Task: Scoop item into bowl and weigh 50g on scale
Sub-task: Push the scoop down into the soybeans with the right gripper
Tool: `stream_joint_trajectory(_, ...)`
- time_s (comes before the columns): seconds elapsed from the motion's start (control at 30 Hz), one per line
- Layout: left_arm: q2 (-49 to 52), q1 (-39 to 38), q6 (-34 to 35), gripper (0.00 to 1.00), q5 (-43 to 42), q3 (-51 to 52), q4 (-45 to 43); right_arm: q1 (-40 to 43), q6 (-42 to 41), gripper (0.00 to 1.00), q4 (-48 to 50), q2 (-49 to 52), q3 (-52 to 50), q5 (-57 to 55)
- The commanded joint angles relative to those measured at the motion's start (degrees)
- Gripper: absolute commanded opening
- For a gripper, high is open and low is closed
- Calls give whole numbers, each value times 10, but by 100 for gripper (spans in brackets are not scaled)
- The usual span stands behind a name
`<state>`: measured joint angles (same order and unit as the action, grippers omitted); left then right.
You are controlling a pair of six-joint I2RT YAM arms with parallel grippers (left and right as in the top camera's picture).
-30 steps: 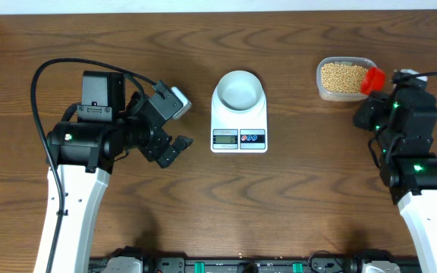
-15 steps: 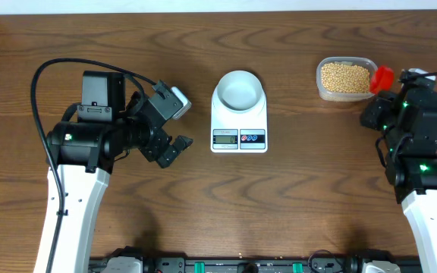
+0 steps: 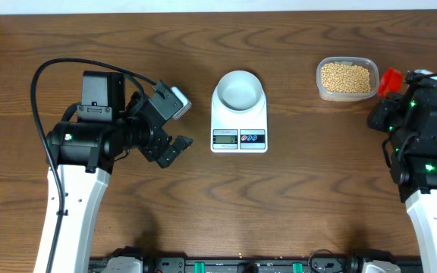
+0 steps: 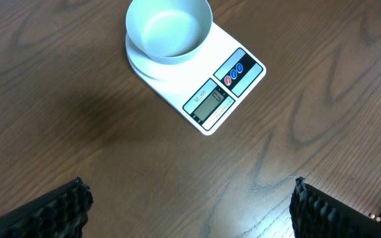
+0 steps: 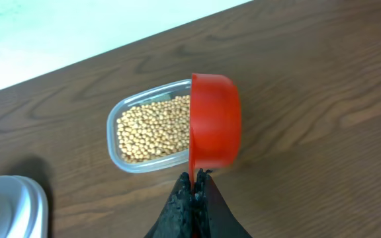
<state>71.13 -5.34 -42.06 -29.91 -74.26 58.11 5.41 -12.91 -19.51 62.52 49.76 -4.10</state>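
The white bowl (image 3: 239, 89) (image 4: 169, 28) stands empty on the white scale (image 3: 239, 139) (image 4: 227, 92) at the table's middle. The tan beans (image 3: 346, 76) (image 5: 154, 129) fill a clear tub at the back right. My right gripper (image 3: 395, 95) (image 5: 197, 178) is shut on the thin handle of a red scoop (image 3: 390, 80) (image 5: 213, 122), held on its side just right of the tub. No beans show on the scoop. My left gripper (image 3: 174, 126) (image 4: 190, 201) hangs open left of the scale, with only bare wood between its fingers.
The clear plastic tub (image 3: 322, 89) (image 5: 114, 142) sits near the table's back edge, right of the scale. A pale wall or floor strip runs behind the table. Black cables loop over both arms.
My right gripper has carried the red scoop to the right, from over the tub's right rim to just beside the tub. The left arm has not moved.
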Motion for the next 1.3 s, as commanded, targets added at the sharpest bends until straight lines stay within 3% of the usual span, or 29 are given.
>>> stream_joint_trajectory(0.0,-6,2,-5,98,-9,-10,2,9,32,1,-3,-4,26,0)
stream_joint_trajectory(0.43,-6,2,-5,98,-10,-10,2,14,128,1,-42,2,42,2)
stream_joint_trajectory(0.67,-5,2,-5,98,-10,-10,2,14,141,1,-37,37,42,2)
stream_joint_trajectory(1.27,-5,2,-5,98,-9,-10,2,5,141,1,70,177,42,32)
